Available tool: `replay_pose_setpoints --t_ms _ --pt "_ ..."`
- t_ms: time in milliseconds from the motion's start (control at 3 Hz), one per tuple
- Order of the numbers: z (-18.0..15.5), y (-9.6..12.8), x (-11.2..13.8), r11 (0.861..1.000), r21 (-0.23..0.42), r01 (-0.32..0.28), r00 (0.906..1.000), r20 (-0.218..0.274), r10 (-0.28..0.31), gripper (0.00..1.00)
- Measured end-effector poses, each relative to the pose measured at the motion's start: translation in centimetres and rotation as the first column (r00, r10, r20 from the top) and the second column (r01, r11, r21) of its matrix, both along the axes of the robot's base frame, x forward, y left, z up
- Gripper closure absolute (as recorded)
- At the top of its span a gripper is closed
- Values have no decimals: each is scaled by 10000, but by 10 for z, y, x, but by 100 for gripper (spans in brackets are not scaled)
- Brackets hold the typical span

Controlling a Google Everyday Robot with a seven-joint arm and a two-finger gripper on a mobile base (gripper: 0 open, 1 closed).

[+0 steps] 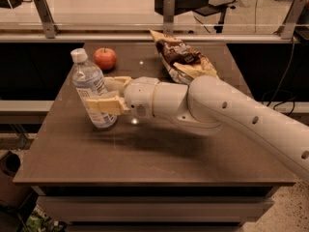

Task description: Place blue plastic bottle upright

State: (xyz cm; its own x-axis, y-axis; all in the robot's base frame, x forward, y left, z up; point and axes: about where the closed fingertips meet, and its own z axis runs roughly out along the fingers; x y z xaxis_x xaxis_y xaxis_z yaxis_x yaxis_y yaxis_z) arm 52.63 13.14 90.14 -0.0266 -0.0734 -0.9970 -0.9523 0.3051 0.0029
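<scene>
The blue plastic bottle (91,88) is clear and ribbed, with a white cap and a pale blue-and-white label. It stands nearly upright, leaning slightly left, with its base at or just above the brown table (145,153) near the left side. My gripper (102,94) reaches in from the right on a white arm and is shut on the bottle's middle; one cream finger (104,105) crosses the front of the bottle, the other is behind it.
A red apple (105,58) sits at the back left of the table, behind the bottle. A brown snack bag (181,59) lies at the back centre. A glass railing with metal posts (168,8) runs behind the table.
</scene>
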Motion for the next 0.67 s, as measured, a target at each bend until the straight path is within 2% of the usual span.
replay_pose_setpoints --t_ms 333,667 --pt "-9 0 -1 9996 253 89 9999 -126 -85 100" --pt "-9 0 -1 9996 252 87 9999 -125 -84 92"
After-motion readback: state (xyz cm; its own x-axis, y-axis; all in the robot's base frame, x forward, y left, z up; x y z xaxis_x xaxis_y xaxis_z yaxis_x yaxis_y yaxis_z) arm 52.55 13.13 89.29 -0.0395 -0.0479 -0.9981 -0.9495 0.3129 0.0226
